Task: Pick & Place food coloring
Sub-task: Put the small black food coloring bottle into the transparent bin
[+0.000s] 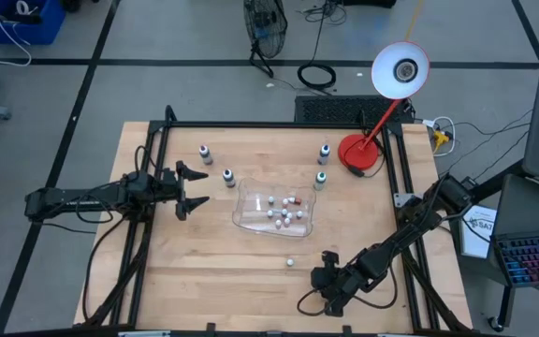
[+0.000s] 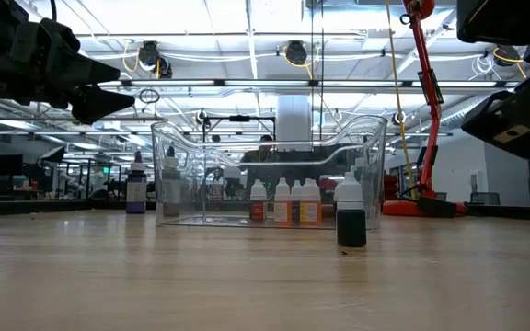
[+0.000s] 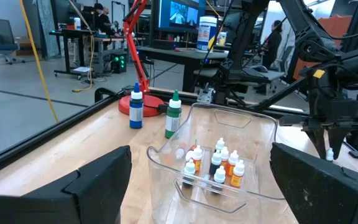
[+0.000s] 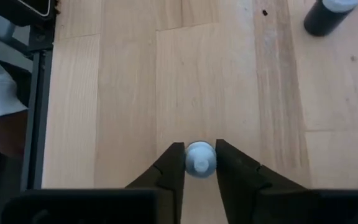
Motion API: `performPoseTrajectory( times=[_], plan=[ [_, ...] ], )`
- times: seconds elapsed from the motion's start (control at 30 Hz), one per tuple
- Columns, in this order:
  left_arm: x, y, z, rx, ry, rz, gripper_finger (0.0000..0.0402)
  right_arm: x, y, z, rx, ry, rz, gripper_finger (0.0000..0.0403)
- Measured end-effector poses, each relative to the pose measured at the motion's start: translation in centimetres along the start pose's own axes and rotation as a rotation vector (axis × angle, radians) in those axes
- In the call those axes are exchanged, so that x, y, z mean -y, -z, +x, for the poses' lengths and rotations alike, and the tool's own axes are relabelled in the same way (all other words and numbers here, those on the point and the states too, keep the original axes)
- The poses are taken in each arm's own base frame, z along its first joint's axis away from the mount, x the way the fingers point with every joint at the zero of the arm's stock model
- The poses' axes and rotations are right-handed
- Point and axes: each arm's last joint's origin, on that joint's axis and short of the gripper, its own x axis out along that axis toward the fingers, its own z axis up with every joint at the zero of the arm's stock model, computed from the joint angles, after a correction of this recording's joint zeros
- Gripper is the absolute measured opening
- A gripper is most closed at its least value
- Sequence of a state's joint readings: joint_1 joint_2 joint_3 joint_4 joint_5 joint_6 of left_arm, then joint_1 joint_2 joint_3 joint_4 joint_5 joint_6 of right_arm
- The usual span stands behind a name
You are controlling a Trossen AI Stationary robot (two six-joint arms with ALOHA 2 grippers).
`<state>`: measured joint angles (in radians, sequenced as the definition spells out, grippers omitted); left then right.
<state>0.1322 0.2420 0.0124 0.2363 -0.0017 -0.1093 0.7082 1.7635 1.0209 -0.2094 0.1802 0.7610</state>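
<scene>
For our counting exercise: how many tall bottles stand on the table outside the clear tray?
4. Blue bottle and green bottle by the red lamp; purple bottle and dark bottle towards the left arm. None seems hidden.

Two dark, slender six-joint robot arms.
The left arm and right arm are matte black, with angular black fingers and thin black cables alongside.

Four white-capped food coloring bottles stand upright around the clear tray: a purple bottle, a dark bottle, a blue bottle and a green bottle, while a lone black bottle stands nearer and a gripped bottle sits between the right gripper fingers.
</scene>
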Motion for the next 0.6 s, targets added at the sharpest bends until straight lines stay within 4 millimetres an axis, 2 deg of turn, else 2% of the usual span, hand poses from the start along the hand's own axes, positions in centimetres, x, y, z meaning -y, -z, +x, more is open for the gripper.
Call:
performPoseTrajectory(
  times=[0.1,0.23,0.33,0.43,0.6],
  plan=[
    [0.0,0.0,0.0,0.000,0.000,0.000,0.0379,0.0,0.0,0.0,0.004,0.003,-0.065,0.0046],
    [0.0,0.0,0.0,0.000,0.000,0.000,0.0379,0.3,-0.9,-0.9,0.048,0.013,-0.198,0.0046],
    [0.0,0.0,0.0,0.000,0.000,0.000,0.0379,0.5,-3.2,-3.4,0.146,-0.012,-0.297,0.0046],
    [0.0,0.0,0.0,0.000,0.000,0.000,0.0379,1.6,-5.9,-6.5,0.277,0.027,-0.392,0.0046],
    [0.0,0.0,0.0,0.000,0.000,0.000,0.0379,5.5,-10.9,-11.3,0.379,0.131,-0.401,0.0046]
  ],
)
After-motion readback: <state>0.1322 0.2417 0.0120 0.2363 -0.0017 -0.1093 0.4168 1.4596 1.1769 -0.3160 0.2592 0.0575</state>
